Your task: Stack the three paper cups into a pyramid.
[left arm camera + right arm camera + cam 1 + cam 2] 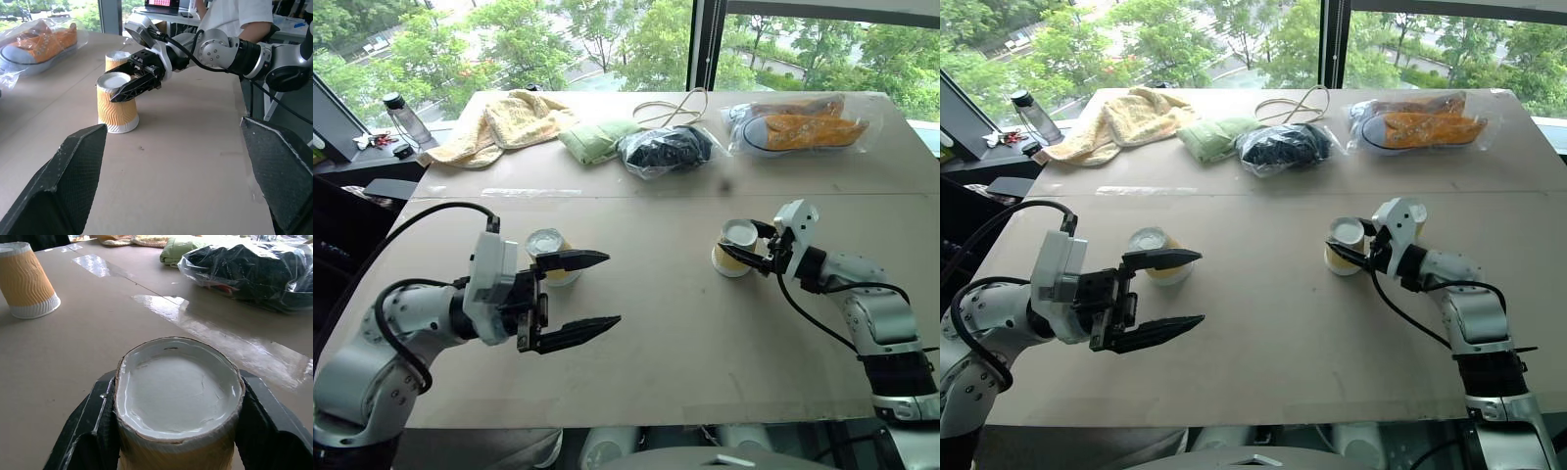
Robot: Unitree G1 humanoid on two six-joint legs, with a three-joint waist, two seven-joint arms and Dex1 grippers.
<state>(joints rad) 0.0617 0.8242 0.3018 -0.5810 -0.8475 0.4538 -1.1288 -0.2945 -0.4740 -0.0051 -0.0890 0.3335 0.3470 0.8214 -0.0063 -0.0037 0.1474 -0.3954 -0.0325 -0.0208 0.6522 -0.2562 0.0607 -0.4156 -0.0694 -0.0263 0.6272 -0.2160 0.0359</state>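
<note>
Cups sat upside down on the brown table [646,323], white bases up, none stacked on another. The right gripper [756,247] had its two black fingers squeezed onto the first paper cup [736,248] near its top, one finger on each side, so the base looked pinched slightly oval in the right wrist view. That cup [178,401] stood on the table at the right side. A second paper cup [116,59] stood just behind the held one, farther to the right, and was partly hidden by the right gripper in the head views.

The third paper cup [551,255] stood on the left half of the table, well apart from the other two. The left gripper [602,291] hovered just beside it on its near side, jaws spread wide and holding nothing; its upper finger crossed in front of that cup in the head views, but I could not tell whether it touched.

Along the far edge lay a yellow towel [504,122], a green cloth [592,140], a dark bundle in a clear bag [666,149], a beige cord [677,106] and bagged orange shoes [798,124]. A water bottle [404,117] stood on a side surface at far left.
</note>
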